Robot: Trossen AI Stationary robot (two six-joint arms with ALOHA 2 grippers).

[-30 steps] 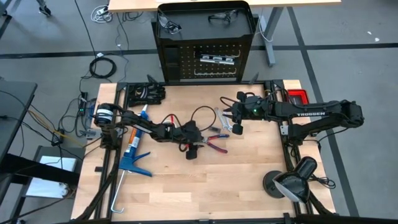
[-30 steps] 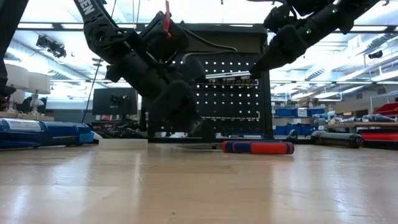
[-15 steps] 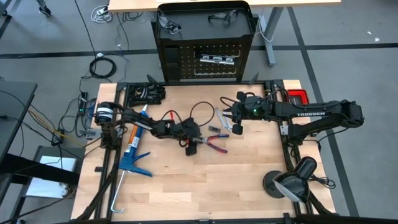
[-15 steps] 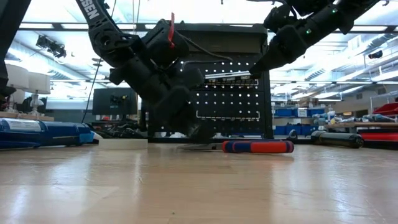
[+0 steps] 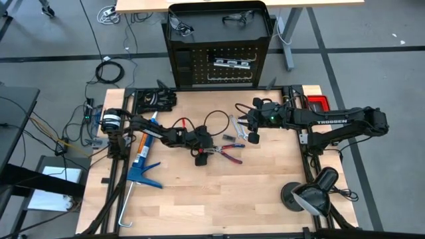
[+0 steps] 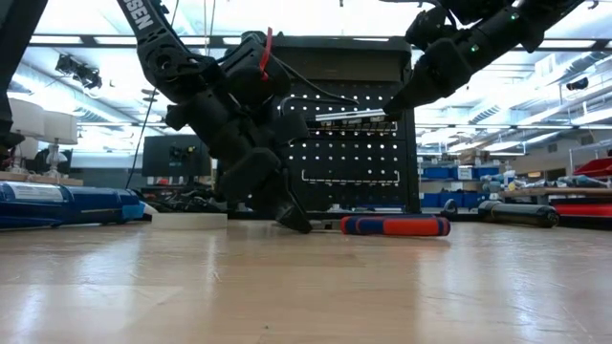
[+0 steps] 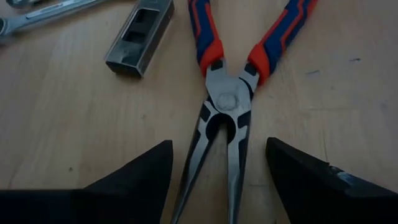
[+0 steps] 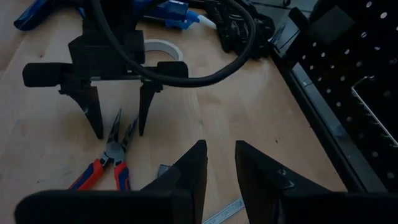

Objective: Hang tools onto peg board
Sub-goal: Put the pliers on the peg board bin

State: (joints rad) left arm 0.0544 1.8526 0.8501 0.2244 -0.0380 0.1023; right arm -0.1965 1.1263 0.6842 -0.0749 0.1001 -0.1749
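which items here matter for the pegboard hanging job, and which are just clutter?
Job:
- red-and-blue-handled pliers, flat on the table between the left end effector's open fingers
- silver wrench
- black-and-silver bar
- peg board

Clutter:
- blue caulking gun
- tape roll
- desk lamp

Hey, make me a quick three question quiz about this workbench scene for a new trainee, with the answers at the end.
1. True or false: the left gripper has its jaws open on either side of the pliers' nose.
2. Which arm is held higher above the table: A) left, B) right?
3. Fill in: the grey bar lies flat on the ____, beside the pliers.

Key
1. True. In the left wrist view, the two fingers flank the nose without closing on it.
2. B. The right gripper hangs in front of the peg board in the low view.
3. Table.
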